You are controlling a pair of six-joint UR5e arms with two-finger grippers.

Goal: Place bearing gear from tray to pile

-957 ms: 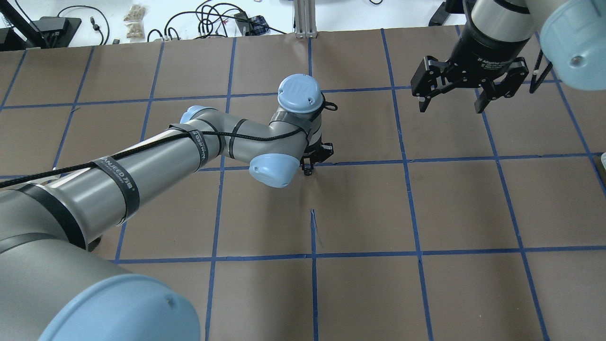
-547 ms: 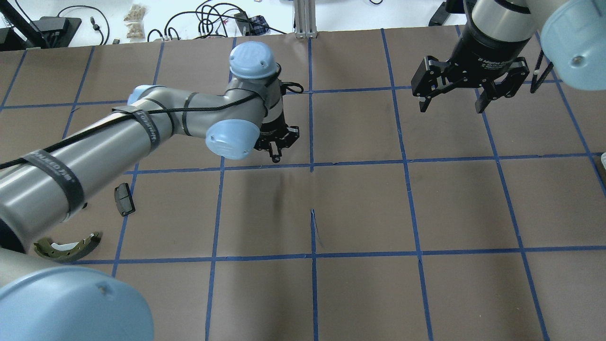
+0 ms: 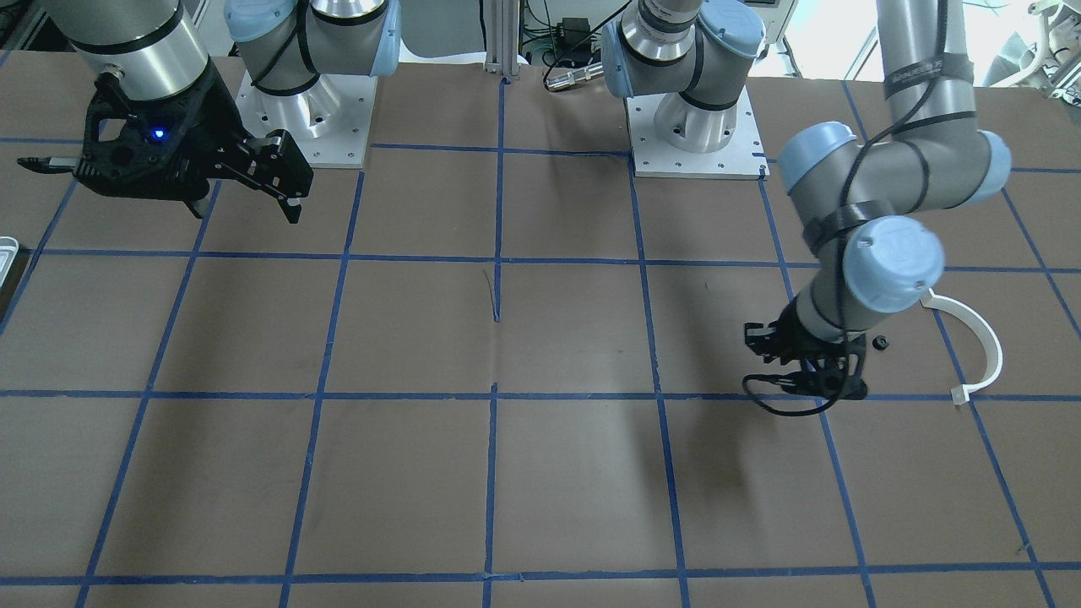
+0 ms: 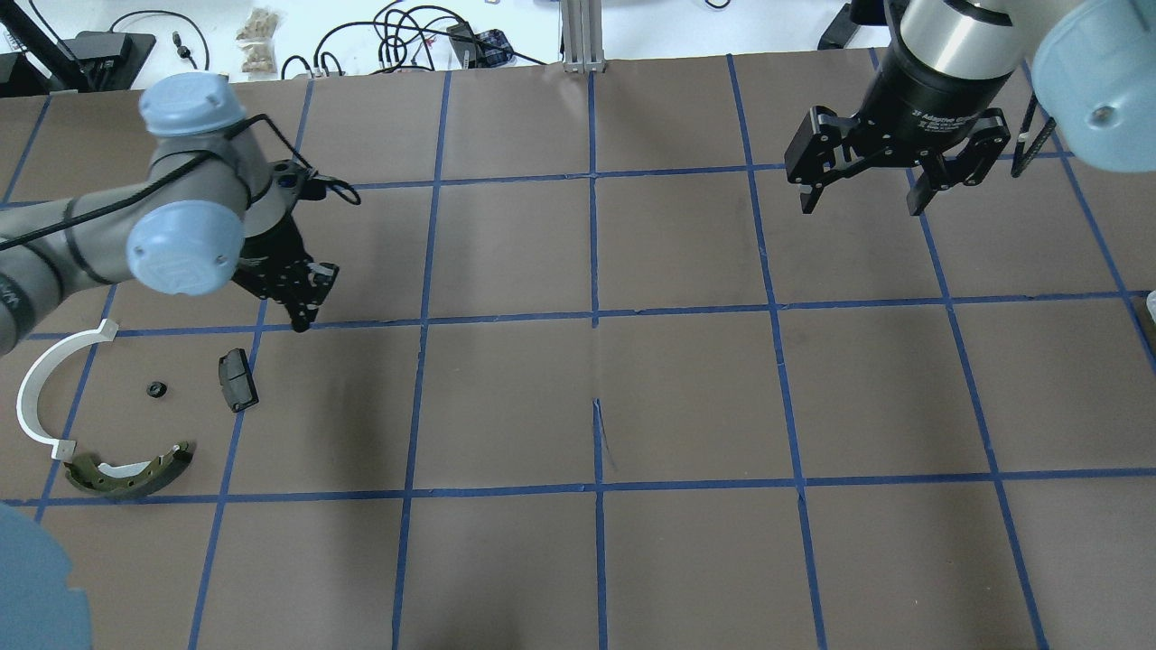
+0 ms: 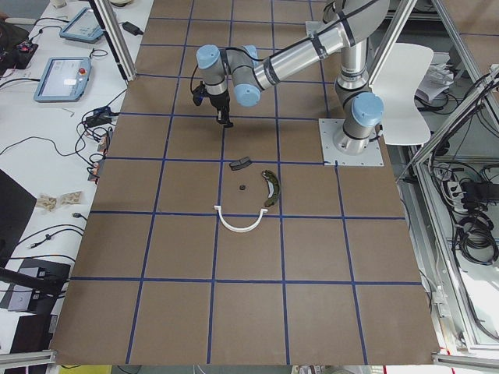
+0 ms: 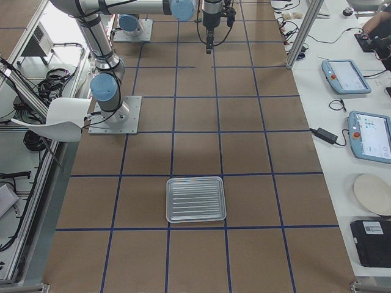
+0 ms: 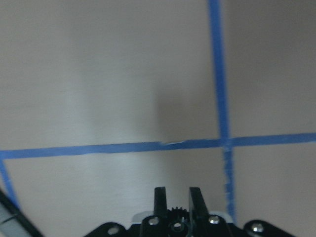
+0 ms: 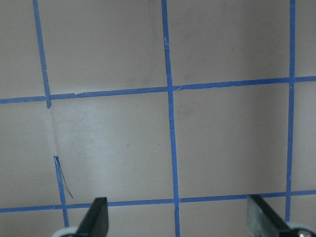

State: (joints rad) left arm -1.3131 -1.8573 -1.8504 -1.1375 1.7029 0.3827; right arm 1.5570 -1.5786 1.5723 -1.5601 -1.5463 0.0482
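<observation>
Since the gear point(image 7: 174, 213) was small and dark, it showed only in the left wrist view. Item held, pinched low between the two fingers point(image 7: 159, 202) of the left gripper point(image 4: 301, 318), off the tray point(image 6: 196, 179).

Location: above a blue tape line point(image 4: 361, 322), near the pile point(image 5: 270, 189) but short of it.

Pile contents: black block point(image 4: 237, 379), nearest; small black ring point(image 4: 156, 389); white arc point(image 4: 25, 395); olive brake shoe point(image 4: 149, 477).

Right gripper point(image 4: 859, 206): spread wide, holding nothing, well apart.

Hazards noted:
- The grip looked slight, so a jolt in transit could have shaken the gear loose.
- Being round, the gear would likely have rolled away if let go from height.
- A careless descent could have knocked the block.
</observation>
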